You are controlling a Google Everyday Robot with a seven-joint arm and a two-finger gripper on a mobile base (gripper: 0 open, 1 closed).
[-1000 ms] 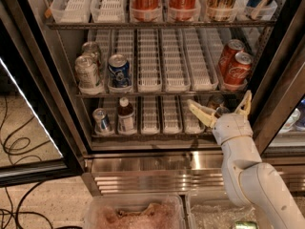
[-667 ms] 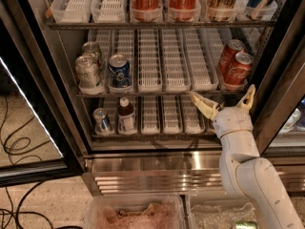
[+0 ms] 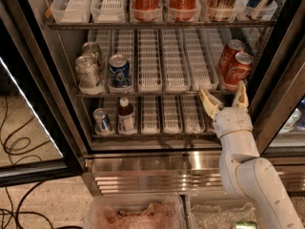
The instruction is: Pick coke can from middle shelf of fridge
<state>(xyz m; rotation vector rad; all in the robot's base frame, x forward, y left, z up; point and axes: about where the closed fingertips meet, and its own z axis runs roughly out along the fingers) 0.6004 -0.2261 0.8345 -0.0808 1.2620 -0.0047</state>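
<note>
"Gripper (image 3: 225, 101), where was it?" asked Lena.

"At the right of the fridge (image 3: 157, 168), on a white arm (image 3: 248, 175) rising from below; its fingers pointed up and stood spread, with nothing between them; their tips reached about the front edge of the middle shelf (image 3: 157, 93)."

"And the coke can?"

"The coke can (image 3: 238, 70) stood upright at the right end of that shelf, just above the gripper; a second red can (image 3: 229, 55) stood right behind it; one fingertip lay close under the front can, though I could not tell if it touched."

"What else was on that shelf?"

"A blue can (image 3: 119, 70) and silver cans (image 3: 88, 73) at the left end, well apart from the red ones; the lanes between were bare."

"Which step, then?"

"The approach, I judged; nothing was grasped yet, and the can sat untouched in its lane."

"And the next move?"

"It called for lifting the gripper over the shelf edge and reaching in, so the spread fingers came either side of the front can; then closing on it; the red can behind and the door frame on the right left little room to stray."
</note>
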